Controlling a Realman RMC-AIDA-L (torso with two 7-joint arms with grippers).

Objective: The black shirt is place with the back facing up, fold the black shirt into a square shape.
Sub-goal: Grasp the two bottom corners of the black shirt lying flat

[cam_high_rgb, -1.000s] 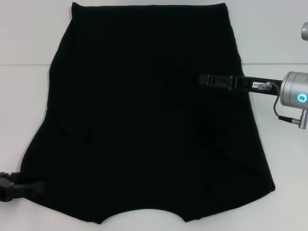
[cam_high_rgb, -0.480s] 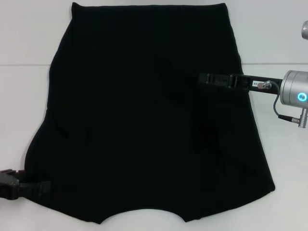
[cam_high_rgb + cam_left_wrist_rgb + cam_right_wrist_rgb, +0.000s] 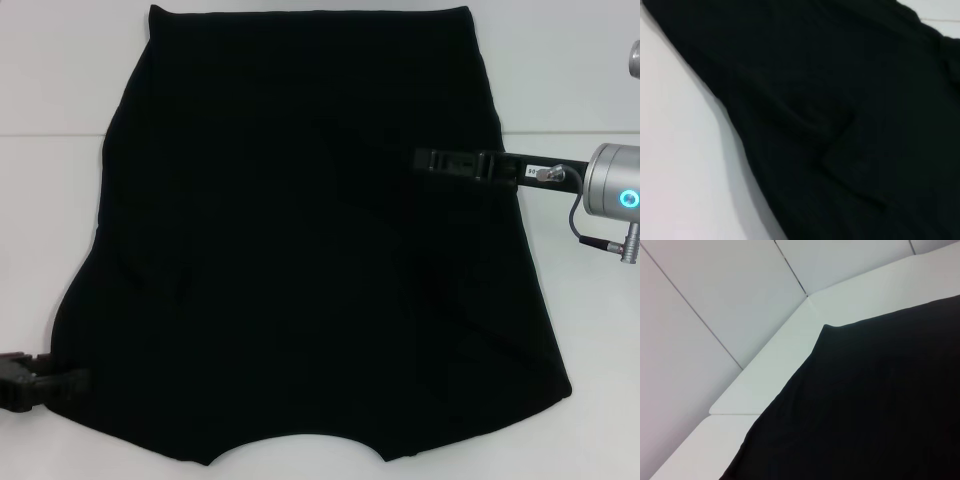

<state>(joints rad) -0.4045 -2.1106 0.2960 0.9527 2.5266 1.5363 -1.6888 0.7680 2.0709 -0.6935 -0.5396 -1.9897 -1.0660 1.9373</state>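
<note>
1. Motion is slight: the left gripper [image 3: 45,385], which had pushed into the near-left sleeve edge, has backed off a little; the right gripper [image 3: 450,160] holds over the cloth's right side.
2. Folding looks barely begun.
3. Large matte black soft shirt [image 3: 310,240] lies flat on the smooth white desk [image 3: 50,200], faintly wrinkled.
4. Fingers: cannot tell for either.

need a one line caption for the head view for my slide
Black shirt spread flat on a white table, left claw at its near left edge, right claw reaching over its right side.
</note>
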